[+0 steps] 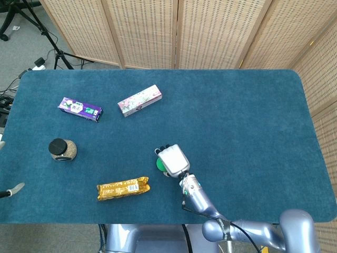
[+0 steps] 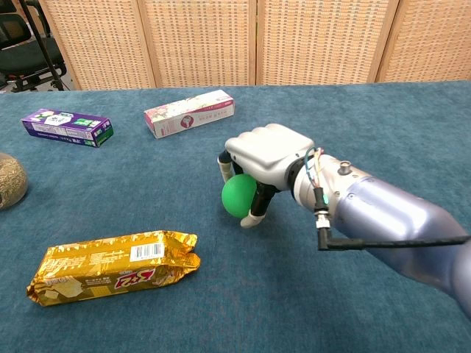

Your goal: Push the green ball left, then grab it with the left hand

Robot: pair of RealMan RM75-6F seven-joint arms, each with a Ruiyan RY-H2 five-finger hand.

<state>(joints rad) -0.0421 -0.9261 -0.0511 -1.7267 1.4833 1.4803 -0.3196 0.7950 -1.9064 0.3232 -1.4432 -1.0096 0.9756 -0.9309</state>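
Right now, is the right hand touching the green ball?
Touching. In the chest view the right hand cups over the green ball, fingers pressed against its right side and top, with no gap visible.
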